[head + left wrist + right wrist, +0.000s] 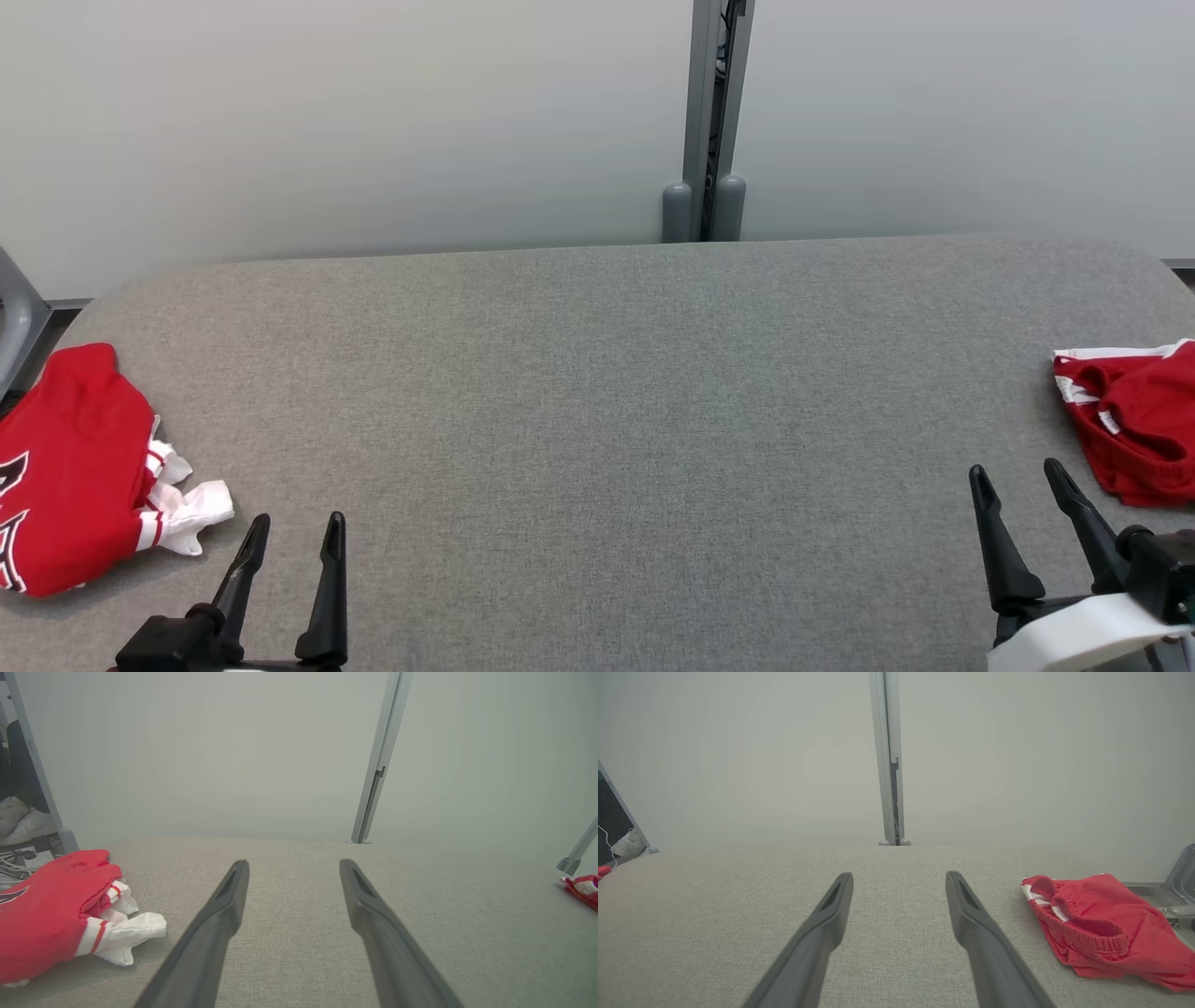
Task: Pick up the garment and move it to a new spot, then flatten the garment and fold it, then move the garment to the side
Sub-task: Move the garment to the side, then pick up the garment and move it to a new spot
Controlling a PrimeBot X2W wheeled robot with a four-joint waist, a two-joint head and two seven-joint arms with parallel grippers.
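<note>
Two red garments lie on the grey table (597,392). A red jersey with white trim (70,467) sits bunched at the left edge, also in the left wrist view as the jersey (51,910). Crumpled red shorts with white stripes (1134,420) lie at the right edge, close to the right wrist camera as the shorts (1101,926). My left gripper (294,527) stands open near the front edge, just right of the jersey, holding nothing. My right gripper (1018,476) is open too, a little left of the shorts, with nothing between its fingers.
A pale wall with a grey vertical post (711,121) stands behind the table. Shoes and cables (21,826) lie on the floor beyond the table's left end. A grey metal frame (1181,882) sits past the shorts.
</note>
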